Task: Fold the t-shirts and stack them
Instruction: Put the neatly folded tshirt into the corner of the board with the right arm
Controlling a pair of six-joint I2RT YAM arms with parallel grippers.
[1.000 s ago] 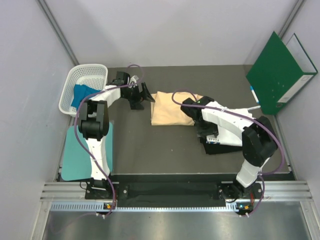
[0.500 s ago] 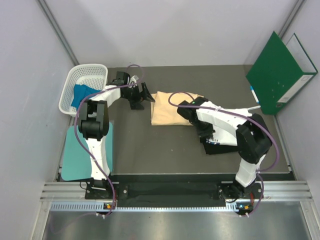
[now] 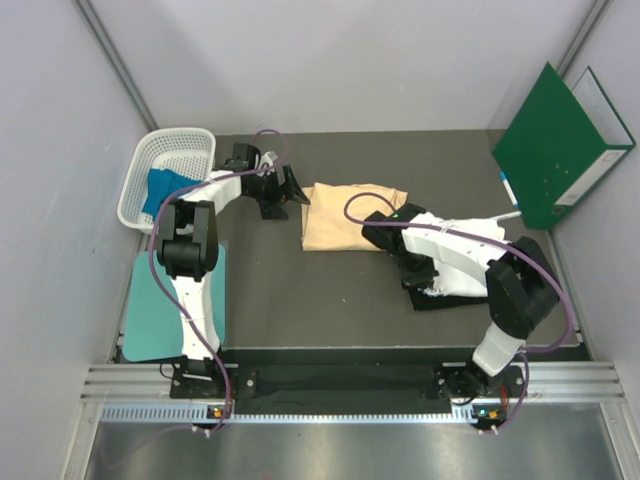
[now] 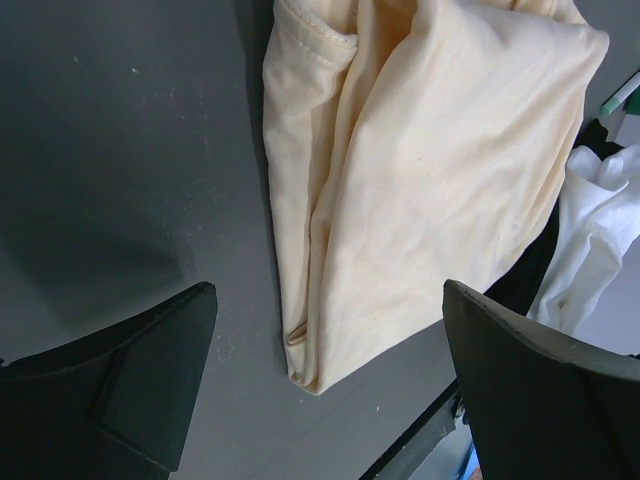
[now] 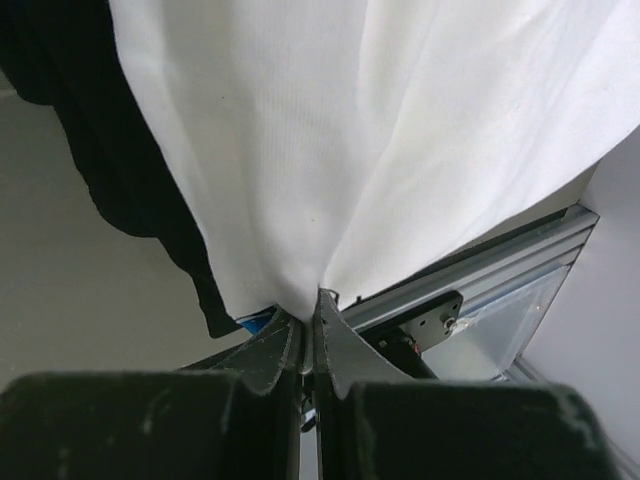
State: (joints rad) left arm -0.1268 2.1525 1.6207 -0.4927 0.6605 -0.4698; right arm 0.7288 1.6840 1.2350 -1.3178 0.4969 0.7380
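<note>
Progress looks partial: three shirts of four seem folded and the white one is already stacked on the dark one. At the middle of the tabletop (image 3: 300,300) the peach shirt (image 3: 345,215) lies as a compact block. The left wrist view shows loose creases along its edge, so I judge it done or nearly so. The left gripper (image 3: 287,190) hovers just beside its left end, fingers wide apart and holding nothing.

To the right of the peach shirt, the right gripper (image 5: 312,318) has its fingers pinched tight on a fold of the white shirt (image 5: 400,120), and the cloth fans out from the pinch. The white shirt looks folded and rests partly on the dark shirt (image 3: 440,300), which shows at its near edge and also looks folded. This is probably the end of work on the white one.

The blue shirt (image 3: 160,188) lies crumpled in the basket (image 3: 190,155) at the far left corner, apart from both arms.

What is left, by my reading: fold the blue shirt, then add the peach and blue shirts to the pile. A flat teal sheet (image 3: 145,310) lies under the left arm; I cannot tell whether it is cloth. The folder (image 3: 560,145) leans at the far right and has no part in this.
</note>
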